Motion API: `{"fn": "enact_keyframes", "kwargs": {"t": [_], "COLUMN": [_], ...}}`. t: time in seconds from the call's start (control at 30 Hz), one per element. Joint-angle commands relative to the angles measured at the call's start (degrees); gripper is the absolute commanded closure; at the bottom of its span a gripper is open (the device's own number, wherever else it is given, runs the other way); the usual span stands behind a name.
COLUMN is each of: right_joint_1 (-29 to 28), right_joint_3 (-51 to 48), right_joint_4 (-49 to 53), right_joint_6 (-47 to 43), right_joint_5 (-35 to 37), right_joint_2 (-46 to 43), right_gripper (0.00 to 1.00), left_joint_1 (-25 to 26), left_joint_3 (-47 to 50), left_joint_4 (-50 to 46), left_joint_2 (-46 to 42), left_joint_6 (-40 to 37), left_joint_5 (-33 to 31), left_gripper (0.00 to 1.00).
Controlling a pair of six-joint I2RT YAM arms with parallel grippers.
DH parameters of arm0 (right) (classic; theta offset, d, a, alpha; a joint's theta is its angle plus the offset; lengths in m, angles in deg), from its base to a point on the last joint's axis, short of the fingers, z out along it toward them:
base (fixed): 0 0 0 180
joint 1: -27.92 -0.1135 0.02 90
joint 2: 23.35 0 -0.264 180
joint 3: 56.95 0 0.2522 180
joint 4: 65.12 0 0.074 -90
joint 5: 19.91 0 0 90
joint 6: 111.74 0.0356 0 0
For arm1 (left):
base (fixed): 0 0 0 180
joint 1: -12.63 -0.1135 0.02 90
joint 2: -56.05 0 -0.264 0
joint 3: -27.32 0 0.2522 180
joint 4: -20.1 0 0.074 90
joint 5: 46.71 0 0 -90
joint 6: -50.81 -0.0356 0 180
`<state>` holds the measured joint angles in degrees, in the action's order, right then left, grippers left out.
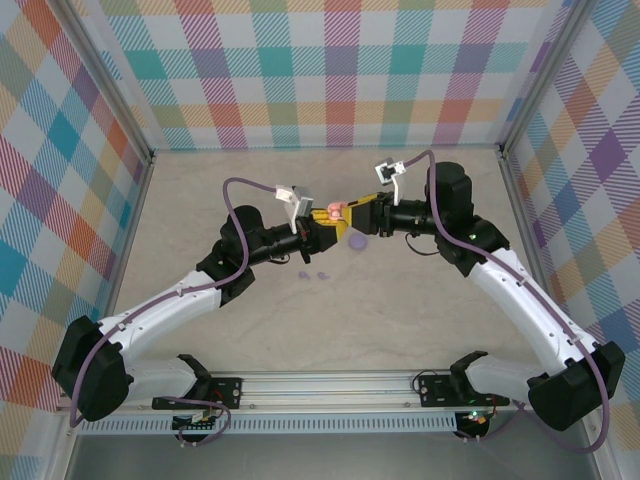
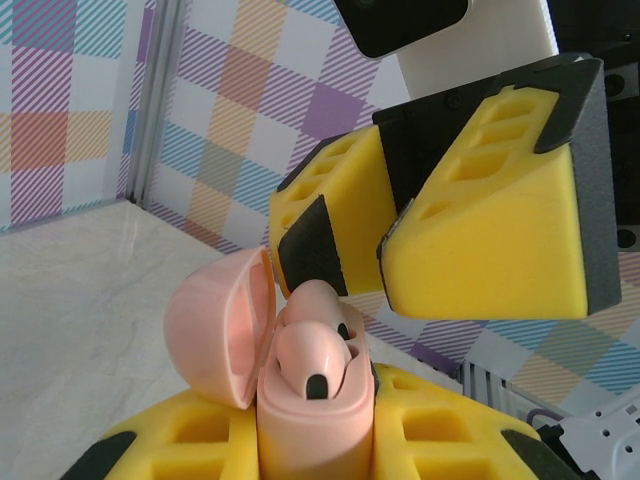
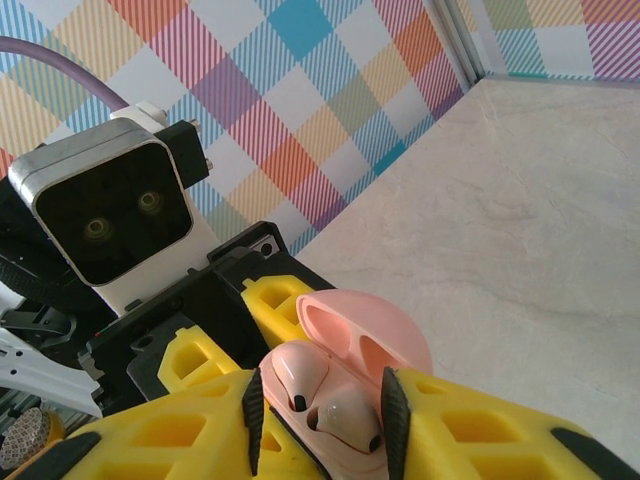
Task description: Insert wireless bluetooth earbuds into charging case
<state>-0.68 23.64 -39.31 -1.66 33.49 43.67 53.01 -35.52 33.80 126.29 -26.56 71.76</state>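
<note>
The round purple charging case (image 1: 358, 241) lies on the table under my right gripper (image 1: 355, 215). Both lilac earbuds (image 1: 305, 274) lie side by side on the table, just in front of my left gripper (image 1: 325, 232). Neither gripper touches them. My left gripper (image 2: 315, 445) is shut on a salmon-pink case (image 2: 312, 420), held in the air with its lid (image 2: 220, 330) swung open. Two pink earbuds (image 3: 310, 385) sit in that pink case. My right gripper (image 3: 322, 410) is open, its yellow fingers (image 2: 490, 230) straddling the pink case's top.
The two arms meet tip to tip above the table's middle. Checked walls (image 1: 330, 70) close off the back and both sides. Bare marble-patterned tabletop (image 1: 400, 320) lies in front of the grippers.
</note>
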Motion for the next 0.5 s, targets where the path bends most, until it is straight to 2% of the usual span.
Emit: {"fn": "enact_keyframes", "kwargs": {"t": [0.0, 0.03, 0.47], "right_joint_1": [-0.57, -0.6, -0.58], "right_joint_3": [1.91, 1.9, 1.15], "right_joint_4": [1.08, 1.12, 3.48], "right_joint_6": [-1.45, -1.45, -1.89], "right_joint_5": [0.64, 1.12, 8.17], "right_joint_2": [-1.01, -1.17, -2.98], "right_gripper": [0.57, 0.54, 0.49], "left_joint_1": [0.77, 0.84, 0.82], "left_joint_3": [-0.22, -0.2, -0.01], "left_joint_4": [1.02, 0.85, -3.23], "left_joint_2": [-1.4, -1.36, -2.79], "left_joint_6": [-0.48, -0.6, -3.44], "left_joint_5": [0.27, 0.27, -3.55], "left_gripper": [0.98, 0.98, 0.98]}}
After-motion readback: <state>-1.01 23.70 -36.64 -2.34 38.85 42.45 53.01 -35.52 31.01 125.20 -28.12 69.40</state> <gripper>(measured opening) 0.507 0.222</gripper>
